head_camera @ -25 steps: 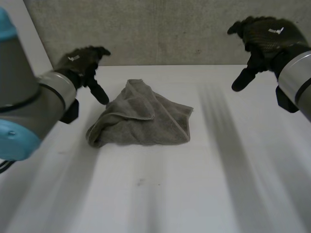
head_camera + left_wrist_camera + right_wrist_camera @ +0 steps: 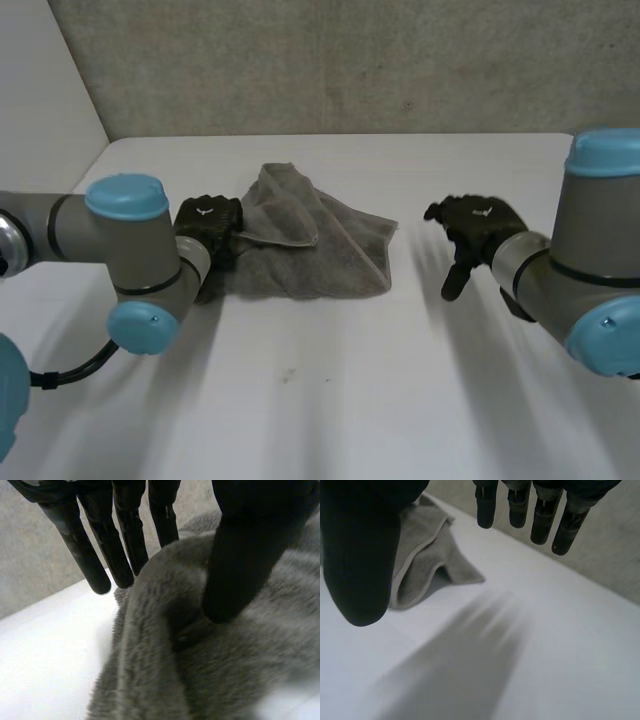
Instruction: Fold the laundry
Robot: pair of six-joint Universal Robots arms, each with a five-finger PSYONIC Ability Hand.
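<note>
A grey towel (image 2: 310, 245) lies crumpled in a heap on the white table (image 2: 330, 400). My left hand (image 2: 208, 228) is down at the towel's left edge. In the left wrist view its thumb (image 2: 240, 570) presses into the towel (image 2: 200, 670), and its straight fingers (image 2: 105, 545) stand on the far side of a raised fold, apart from the thumb. My right hand (image 2: 475, 225) hovers low over bare table to the right of the towel, open with nothing in it. In the right wrist view, the towel's right corner (image 2: 420, 555) lies beyond its thumb (image 2: 360, 555) and straight fingers (image 2: 540, 515).
A grey wall (image 2: 330, 60) runs along the table's back edge. White tabletop stretches in front of the towel and to its right.
Both arms have dropped from high at the back toward the table. The left hand has landed on the towel's left edge and the right has come down beside its right side.
</note>
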